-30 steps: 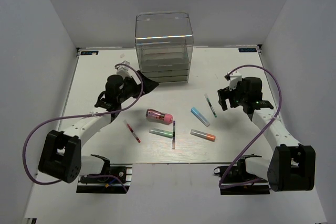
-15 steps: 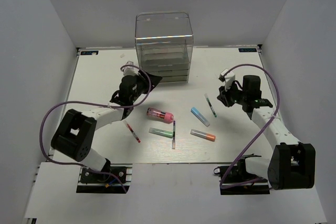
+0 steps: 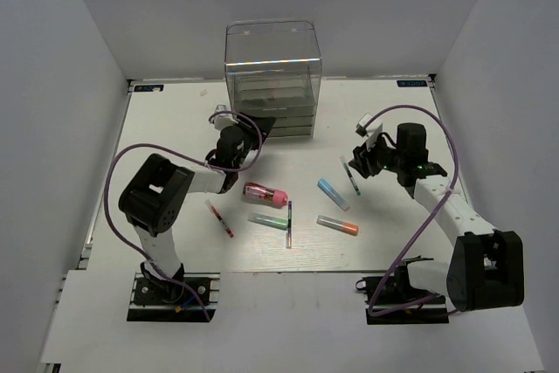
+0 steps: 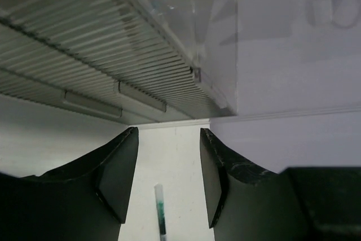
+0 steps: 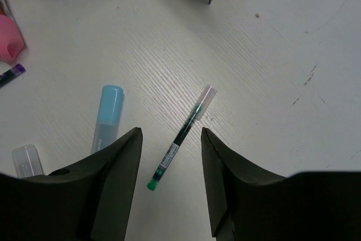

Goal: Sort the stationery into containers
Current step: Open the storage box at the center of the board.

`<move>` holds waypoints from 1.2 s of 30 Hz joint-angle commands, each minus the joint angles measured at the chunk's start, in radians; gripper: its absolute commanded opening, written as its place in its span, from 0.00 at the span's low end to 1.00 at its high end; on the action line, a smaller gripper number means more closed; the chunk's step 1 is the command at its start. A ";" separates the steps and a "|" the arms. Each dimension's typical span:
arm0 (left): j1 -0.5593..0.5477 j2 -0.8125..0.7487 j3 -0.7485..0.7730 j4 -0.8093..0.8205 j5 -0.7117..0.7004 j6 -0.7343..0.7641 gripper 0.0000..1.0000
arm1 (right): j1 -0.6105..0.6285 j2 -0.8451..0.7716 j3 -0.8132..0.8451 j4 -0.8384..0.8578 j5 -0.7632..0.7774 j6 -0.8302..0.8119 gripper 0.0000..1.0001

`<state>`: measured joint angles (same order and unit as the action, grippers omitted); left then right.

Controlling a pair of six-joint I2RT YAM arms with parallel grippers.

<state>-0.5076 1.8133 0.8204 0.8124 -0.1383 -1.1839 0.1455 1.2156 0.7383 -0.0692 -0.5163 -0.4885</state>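
Stationery all loose on the table (image 3: 166, 128), nothing sorted yet. Green-tipped pen (image 5: 180, 134), thin, dark barrel, clear cap, lies flat on the right side, well apart from the drawer box (image 3: 272, 76). Just beside it is the light-blue marker (image 3: 333, 194), short and stubby. Toward the near edge are the grey-orange marker (image 3: 337, 225), the green marker (image 3: 268, 222) and the dark pen (image 3: 289, 223); the last two look to be touching or nearly so. The pink tube (image 3: 265, 192), chunky, sits mid-table; the red pen (image 3: 220, 218) is left of it. The drawer box is tall, clear, grey-tinted, with stacked drawers that look closed.

Step in hand, judged: first pick plus drawer access. The right gripper (image 5: 170, 134) hovers over the green-tipped pen, jaws spread, empty, one finger on each side of the barrel in the wrist view. The next move calls for lowering to the table and closing across the barrel near its middle; the pen is thin and could roll or slip.

The left gripper (image 4: 167, 179) sits at the lower front corner of the drawer box, jaws apart, holding nothing. It probably needs to catch a drawer lip and pull. A small pen (image 4: 161, 218) with green marking shows on the table between its fingers in the wrist view; it is most likely the green-tipped pen in the top view.
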 commanded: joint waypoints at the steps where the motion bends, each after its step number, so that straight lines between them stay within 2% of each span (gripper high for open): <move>1: -0.012 0.003 0.045 0.131 -0.072 -0.022 0.58 | 0.009 0.015 0.019 0.043 -0.011 -0.025 0.53; 13: -0.012 0.109 0.140 0.157 -0.127 -0.022 0.55 | 0.028 0.051 0.027 0.057 0.018 -0.036 0.54; 20: -0.003 0.136 0.163 0.139 -0.179 -0.022 0.48 | 0.028 0.059 0.027 0.058 0.030 -0.048 0.54; 27: -0.003 0.136 0.172 0.189 -0.202 -0.031 0.19 | 0.031 0.061 0.026 0.058 0.027 -0.058 0.56; 31: -0.003 0.124 0.134 0.218 -0.202 -0.031 0.08 | 0.031 0.056 0.023 0.051 0.024 -0.064 0.56; 36: -0.012 0.060 0.100 0.241 -0.155 -0.020 0.06 | 0.037 0.050 0.022 0.034 0.006 -0.079 0.56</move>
<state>-0.5194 1.9556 0.9390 1.0084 -0.2996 -1.2457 0.1738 1.2716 0.7387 -0.0494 -0.4877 -0.5476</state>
